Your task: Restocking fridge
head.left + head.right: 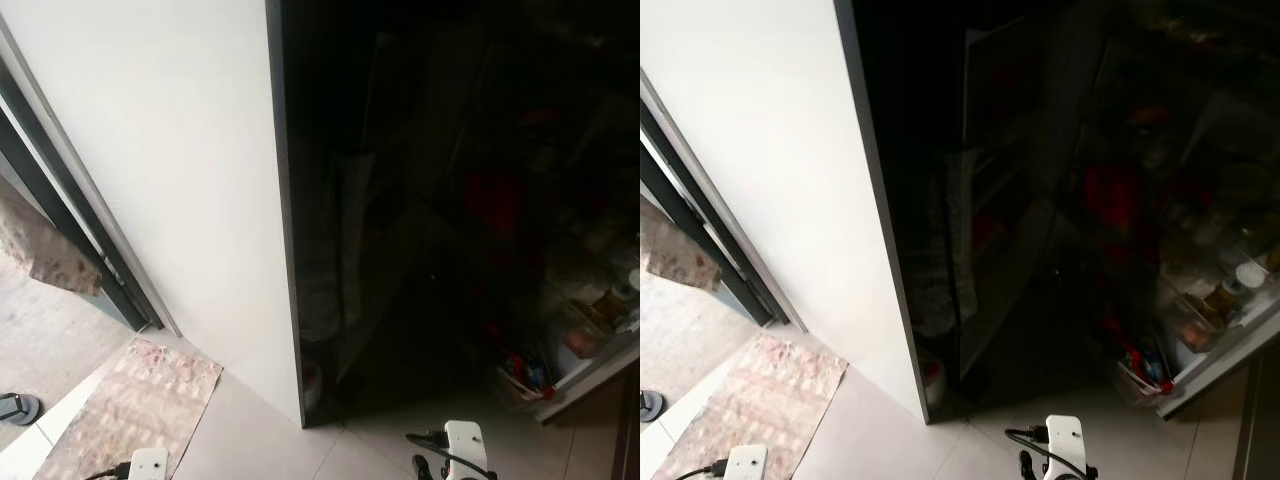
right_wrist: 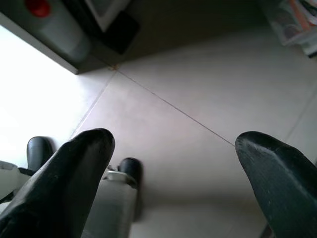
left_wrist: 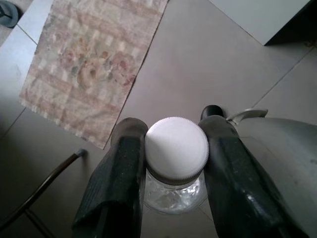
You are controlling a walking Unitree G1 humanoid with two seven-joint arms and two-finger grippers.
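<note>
- Jar (image 3: 176,163) with a white screw lid sits squarely between your left end effector (image 3: 173,173) fingers, clenched from both sides, held over the tiled floor (image 3: 208,64) near a patterned mat (image 3: 94,64).
- Your right end effector (image 2: 173,163) is spread wide with nothing in it, above the floor.
- You face the open fridge (image 1: 1040,200); its door shelf (image 1: 1215,330) holds bottles on the right.

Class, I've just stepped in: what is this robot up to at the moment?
It stands before an open fridge, dark inside, with packed door shelves on the right. Its left pincer is shut on a clear jar with a white lid, held low over the tiled floor near a patterned mat. The right pincer hangs open, holding nothing.
</note>
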